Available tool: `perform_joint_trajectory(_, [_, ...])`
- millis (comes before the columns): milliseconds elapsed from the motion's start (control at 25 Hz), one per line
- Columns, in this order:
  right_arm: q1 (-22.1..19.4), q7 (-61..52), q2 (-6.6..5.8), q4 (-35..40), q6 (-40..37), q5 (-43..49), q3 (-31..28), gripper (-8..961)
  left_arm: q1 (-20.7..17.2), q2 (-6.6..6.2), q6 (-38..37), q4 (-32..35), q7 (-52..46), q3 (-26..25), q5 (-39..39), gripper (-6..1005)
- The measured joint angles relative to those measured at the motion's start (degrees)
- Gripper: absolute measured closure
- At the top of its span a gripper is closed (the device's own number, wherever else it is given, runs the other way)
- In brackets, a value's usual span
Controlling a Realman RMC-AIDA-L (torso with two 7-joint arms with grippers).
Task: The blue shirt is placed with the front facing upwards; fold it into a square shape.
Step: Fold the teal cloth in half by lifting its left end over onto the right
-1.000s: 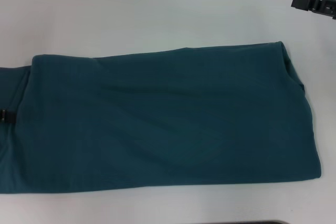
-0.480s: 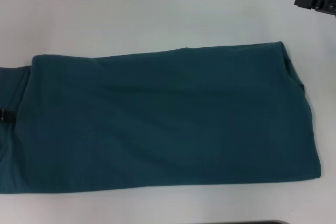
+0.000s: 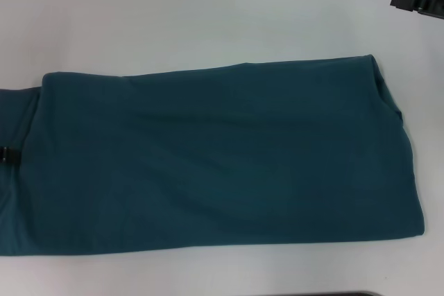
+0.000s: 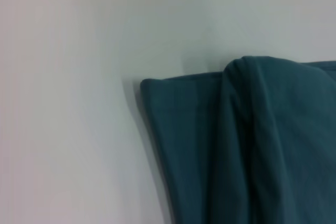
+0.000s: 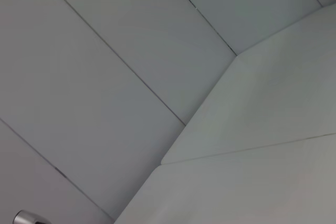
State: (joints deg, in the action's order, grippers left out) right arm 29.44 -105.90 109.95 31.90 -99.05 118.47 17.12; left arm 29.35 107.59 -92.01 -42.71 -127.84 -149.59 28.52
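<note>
Left claw [image 3: 5, 154] sits at the shirt's [image 3: 222, 157] left edge; right claw [image 3: 416, 1] is parked far right; I cannot tell their state. Shirt lies as a long band on the table [image 3: 208, 12], so next, I think, one end folds over.

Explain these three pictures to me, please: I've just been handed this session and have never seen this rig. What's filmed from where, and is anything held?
It is a two-armed robot. The head camera looks down on a white table with a dark teal-blue cotton shirt folded into a long band, plain side up. The left gripper shows as a black bit at the shirt's left end; the right gripper is apart, beyond the far right corner. The left wrist camera shows a shirt corner; the right wrist camera shows only pale panels. The right gripper holds nothing; whether the left one holds the shirt, I cannot tell.
</note>
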Motion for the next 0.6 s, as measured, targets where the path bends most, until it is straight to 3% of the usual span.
perform_joint_trajectory(600, [0.1,0.0,-0.08,0.0,0.1,0.0,-0.2,153,0.7,0.55,-0.4,0.1,0.1,0.7,-0.7,157])
